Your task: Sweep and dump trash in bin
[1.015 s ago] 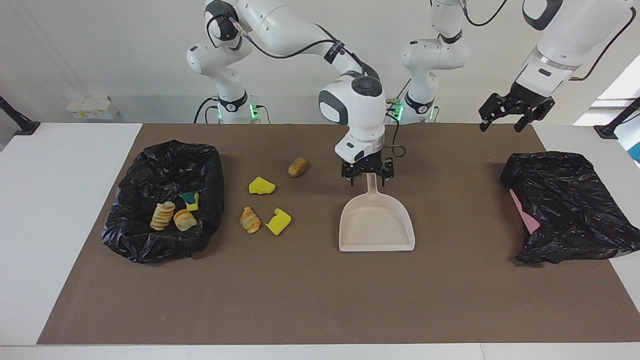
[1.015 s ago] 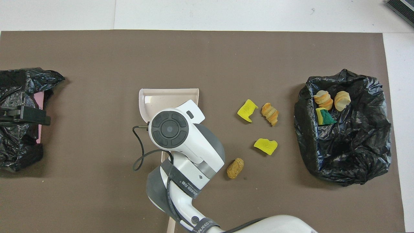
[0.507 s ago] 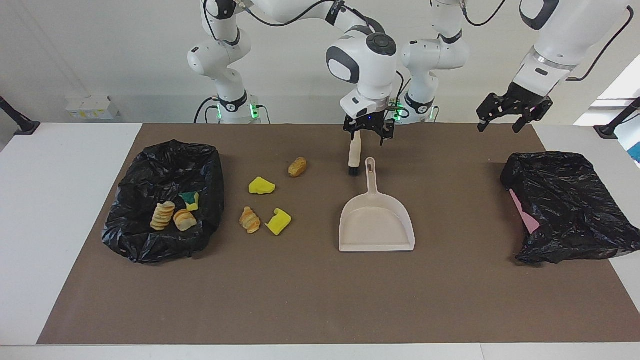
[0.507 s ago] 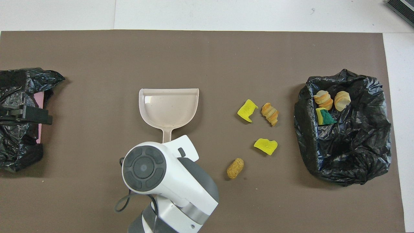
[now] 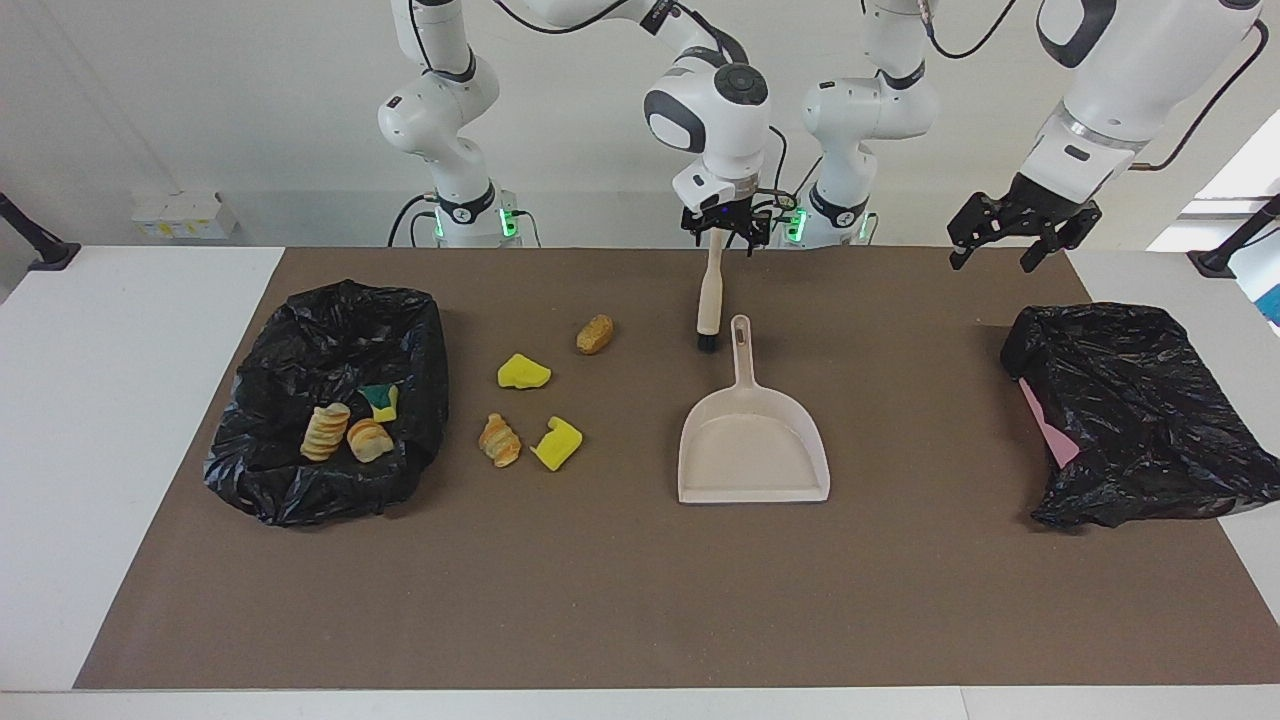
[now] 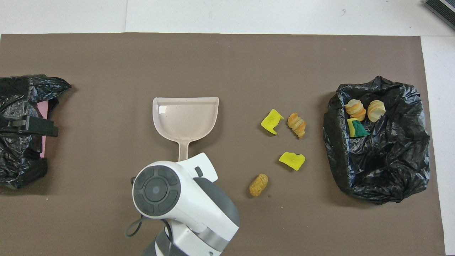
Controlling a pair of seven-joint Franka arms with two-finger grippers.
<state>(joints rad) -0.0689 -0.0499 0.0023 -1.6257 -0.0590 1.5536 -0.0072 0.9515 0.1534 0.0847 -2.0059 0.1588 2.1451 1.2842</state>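
With right gripper open-jawed over the cream-handled, black-bristled brush lying top centre, left gripper waiting open above a crumpled black bag, and yellow-sponge-and-toy-bread trash partly binned, four pieces loose mid-frame between black-lined bin and beige plastic dustpan: sweeping apparently pending, next likely calling for a grip on that brush.

Crinkled glossy black plastic bin liner, smooth matt beige plastic dustpan, matt brown mat.
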